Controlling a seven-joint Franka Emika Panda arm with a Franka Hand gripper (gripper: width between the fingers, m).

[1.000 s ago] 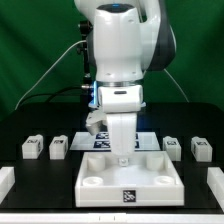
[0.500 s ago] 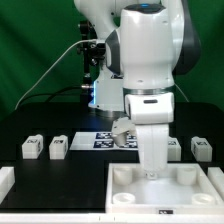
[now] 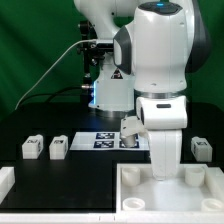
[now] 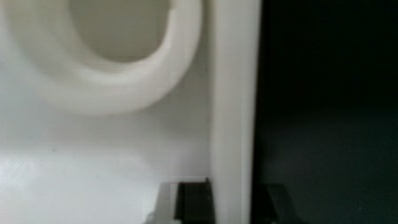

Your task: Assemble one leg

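My gripper (image 3: 164, 168) is shut on the rear wall of the large white square board (image 3: 140, 205), which lies at the front right of the black table. In the wrist view the two dark fingers (image 4: 194, 205) straddle the board's thin upright wall (image 4: 233, 110), beside a round corner socket (image 4: 98, 45); the gripper (image 4: 235, 205) holds that wall. Two legs (image 3: 32, 148) (image 3: 58, 148) stand at the exterior view's left and one leg (image 3: 203, 149) at its right. A fourth leg is hidden behind the arm.
The marker board (image 3: 103, 140) lies flat behind the gripper, at the table's middle. A white block (image 3: 5, 181) sits at the front left edge. The arm's bulky white body (image 3: 160, 60) fills the upper right. A green curtain backs the scene.
The gripper and the white square board it holds have moved together toward the exterior view's right, from the table's front middle to its front right. The legs have stayed put.
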